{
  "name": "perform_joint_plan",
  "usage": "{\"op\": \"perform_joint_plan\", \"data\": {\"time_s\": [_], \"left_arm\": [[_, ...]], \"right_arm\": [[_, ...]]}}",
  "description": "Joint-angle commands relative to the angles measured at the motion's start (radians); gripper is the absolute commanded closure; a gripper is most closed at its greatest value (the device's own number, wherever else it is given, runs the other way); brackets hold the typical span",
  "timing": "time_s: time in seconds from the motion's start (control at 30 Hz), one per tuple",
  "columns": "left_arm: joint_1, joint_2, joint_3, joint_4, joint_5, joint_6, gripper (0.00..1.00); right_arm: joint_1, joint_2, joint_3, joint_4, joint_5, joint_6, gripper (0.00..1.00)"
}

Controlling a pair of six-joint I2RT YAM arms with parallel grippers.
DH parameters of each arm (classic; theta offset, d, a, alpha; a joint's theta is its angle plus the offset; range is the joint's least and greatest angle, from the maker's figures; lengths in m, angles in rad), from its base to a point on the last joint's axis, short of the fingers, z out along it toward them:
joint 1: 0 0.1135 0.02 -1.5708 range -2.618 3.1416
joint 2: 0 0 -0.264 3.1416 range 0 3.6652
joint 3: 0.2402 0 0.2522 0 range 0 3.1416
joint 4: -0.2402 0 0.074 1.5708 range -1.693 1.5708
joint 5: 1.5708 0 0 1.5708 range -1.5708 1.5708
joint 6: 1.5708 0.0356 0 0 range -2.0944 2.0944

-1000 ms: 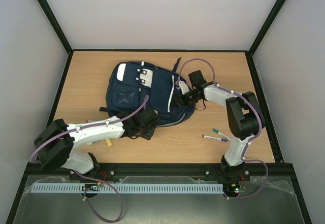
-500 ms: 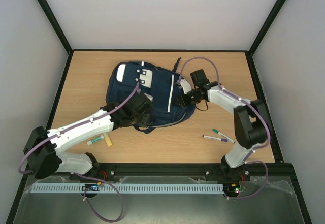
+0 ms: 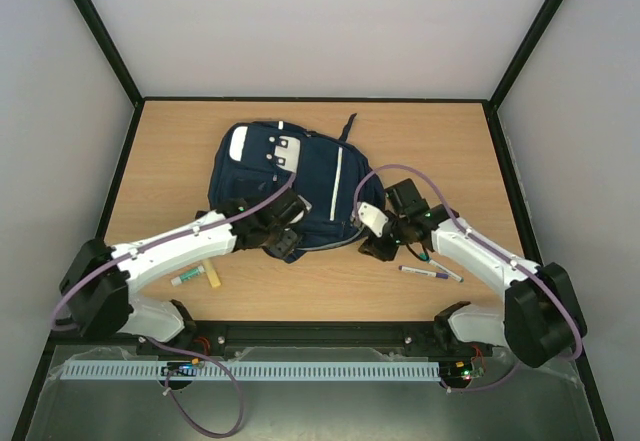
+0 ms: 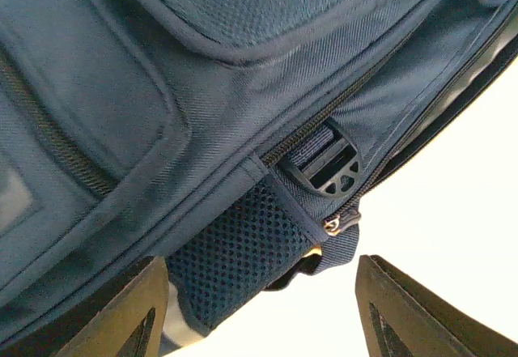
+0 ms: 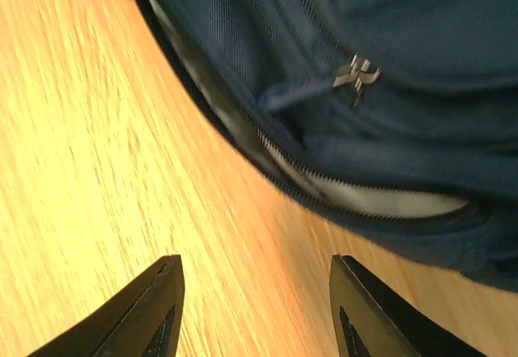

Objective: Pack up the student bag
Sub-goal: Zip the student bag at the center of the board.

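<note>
Wood table: navy student bag lies flat approx. centre, toward 11 o'clock. Two pens at 4 o'clock. Green-capped marker & yellow stick at 8 o'clock, side by side.

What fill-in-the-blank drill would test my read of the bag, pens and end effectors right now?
The left end effector and right end effector both stand ___, gripping nothing.
The two pens lie by the ___ arm.
In the left wrist view, a black plastic ___ sits on the backpack above the mesh pocket.
Missing words: open; right; buckle.
</note>
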Motion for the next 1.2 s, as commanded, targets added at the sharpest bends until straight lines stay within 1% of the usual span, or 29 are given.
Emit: {"op": "perform_joint_plan", "data": {"time_s": [0.0, 0.1, 0.17, 0.23, 0.27, 0.33, 0.4, 0.53, 0.6, 0.7, 0.8, 0.87, 0.9, 0.93, 0.97, 1.03, 1.07, 1.1, 1.17], "left_arm": [[0.001, 0.099, -0.014, -0.017, -0.013, 0.034, 0.34], [-0.002, 0.154, 0.004, -0.036, -0.075, -0.003, 0.34], [-0.002, 0.175, -0.003, -0.033, -0.096, -0.012, 0.34], [-0.004, 0.184, -0.004, -0.033, -0.096, -0.016, 0.34], [-0.006, 0.185, -0.004, -0.032, -0.095, -0.019, 0.34], [-0.005, 0.18, -0.01, -0.026, -0.099, -0.02, 0.34], [-0.005, 0.176, -0.017, -0.013, -0.095, -0.02, 0.35], [-0.006, 0.194, -0.024, 0.023, -0.084, -0.011, 0.38], [-0.005, 0.207, -0.023, 0.056, -0.077, -0.003, 0.38], [-0.011, 0.228, -0.008, 0.101, -0.058, 0.017, 0.39], [-0.023, 0.258, 0.027, 0.129, -0.041, 0.05, 0.39], [-0.024, 0.295, 0.063, 0.125, -0.059, 0.069, 0.43], [-0.023, 0.313, 0.082, 0.121, -0.078, 0.078, 0.45], [-0.022, 0.333, 0.098, 0.118, -0.102, 0.082, 0.51], [-0.019, 0.35, 0.115, 0.115, -0.132, 0.081, 0.6], [-0.003, 0.378, 0.145, 0.111, -0.162, 0.074, 0.84], [0.009, 0.381, 0.151, 0.121, -0.156, 0.073, 0.92], [0.02, 0.378, 0.152, 0.134, -0.135, 0.072, 0.97], [0.048, 0.361, 0.144, 0.168, -0.065, 0.066, 0.98]], "right_arm": [[0.019, 0.032, -0.04, 0.023, 0.121, -0.075, 0.49], [0.019, 0.091, -0.034, 0.106, 0.194, -0.01, 0.49], [0.019, 0.142, -0.023, 0.17, 0.274, 0.04, 0.5], [0.006, 0.207, 0.008, 0.231, 0.365, 0.104, 0.54], [-0.014, 0.247, 0.037, 0.246, 0.382, 0.131, 0.57], [-0.087, 0.322, 0.123, 0.226, 0.328, 0.184, 0.64], [-0.157, 0.388, 0.217, 0.189, 0.26, 0.218, 0.67], [-0.208, 0.461, 0.318, 0.176, 0.252, 0.243, 0.72], [-0.208, 0.456, 0.331, 0.147, 0.215, 0.253, 0.71], [-0.208, 0.404, 0.311, 0.1, 0.144, 0.285, 0.63], [-0.209, 0.3, 0.245, 0.07, 0.074, 0.298, 0.6], [-0.197, 0.211, 0.197, 0.046, -0.011, 0.289, 0.61], [-0.185, 0.177, 0.172, 0.03, -0.038, 0.278, 0.61], [-0.164, 0.148, 0.155, 0.015, -0.052, 0.259, 0.62], [-0.141, 0.12, 0.139, 0.001, -0.063, 0.244, 0.63], [-0.087, 0.076, 0.104, -0.019, -0.084, 0.217, 0.63], [-0.062, 0.055, 0.083, -0.017, -0.087, 0.212, 0.64], [-0.036, 0.042, 0.062, -0.012, -0.088, 0.209, 0.64], [0.008, 0.025, 0.03, 0.005, -0.078, 0.207, 0.64]]}}
